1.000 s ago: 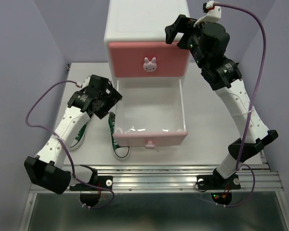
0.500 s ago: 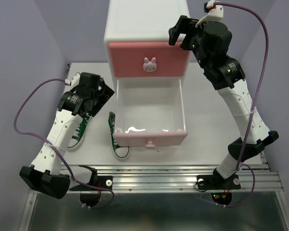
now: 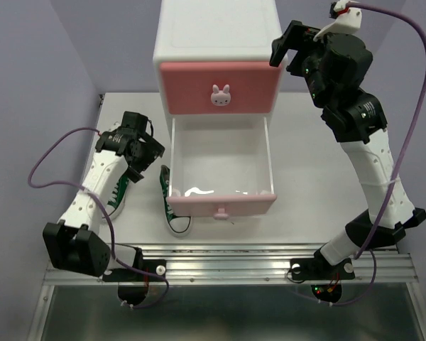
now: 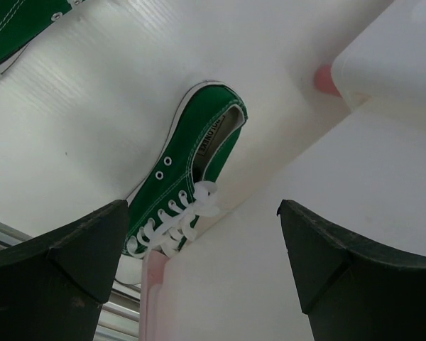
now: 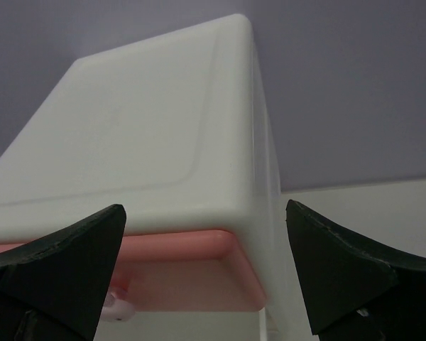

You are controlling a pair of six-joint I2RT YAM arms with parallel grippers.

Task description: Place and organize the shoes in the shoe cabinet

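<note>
Bright even light from overhead, faint soft shadows on my worktop (image 3: 305, 170), white glare streak in the drawer (image 3: 193, 192), my fingers (image 4: 57, 277) dark and blurred up close

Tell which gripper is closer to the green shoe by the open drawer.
Left. The left gripper hovers above the green shoe; the right gripper is by the cabinet top.

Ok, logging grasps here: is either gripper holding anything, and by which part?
Nothing is held. The left gripper is open over a green shoe; the right gripper is open near the shoe cabinet's top.
</note>
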